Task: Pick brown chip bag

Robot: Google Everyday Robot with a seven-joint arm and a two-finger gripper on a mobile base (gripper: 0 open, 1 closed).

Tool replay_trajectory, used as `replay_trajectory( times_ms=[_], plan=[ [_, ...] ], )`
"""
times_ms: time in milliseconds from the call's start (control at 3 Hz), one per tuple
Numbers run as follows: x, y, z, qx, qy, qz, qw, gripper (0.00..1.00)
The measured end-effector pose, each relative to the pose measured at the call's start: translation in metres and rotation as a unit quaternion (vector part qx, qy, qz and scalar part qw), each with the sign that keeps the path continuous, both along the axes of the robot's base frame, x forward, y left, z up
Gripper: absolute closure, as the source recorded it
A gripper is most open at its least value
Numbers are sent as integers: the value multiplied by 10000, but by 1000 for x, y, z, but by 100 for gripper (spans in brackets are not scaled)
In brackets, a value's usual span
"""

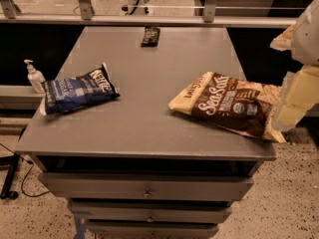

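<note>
The brown chip bag [230, 104] lies flat on the right side of the grey cabinet top [149, 128]. It has a dark brown front with white "Sea Salt" script and cream-yellow edges, and its right end reaches the cabinet's right edge. My gripper [285, 78] comes in from the right edge of the view, just right of the bag and slightly above it. Its cream-coloured fingers [294, 101] stand apart, open and empty. It is not touching the bag.
A blue "Kettle" bag [77, 90] lies at the left of the top. A white pump bottle [34, 76] stands beside it at the left edge. A small dark packet [150, 36] lies at the far edge. Drawers [147, 188] are below the top, and a railing runs behind.
</note>
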State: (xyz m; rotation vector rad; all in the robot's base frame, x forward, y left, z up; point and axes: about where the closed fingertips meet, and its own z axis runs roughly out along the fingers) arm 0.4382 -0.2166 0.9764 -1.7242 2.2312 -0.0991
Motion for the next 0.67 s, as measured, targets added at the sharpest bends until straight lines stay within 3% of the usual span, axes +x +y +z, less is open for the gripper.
replay_trajectory(
  times_ms=[667],
  plan=[
    [2, 0, -2, 28, -99, 37, 9999, 0]
  ],
)
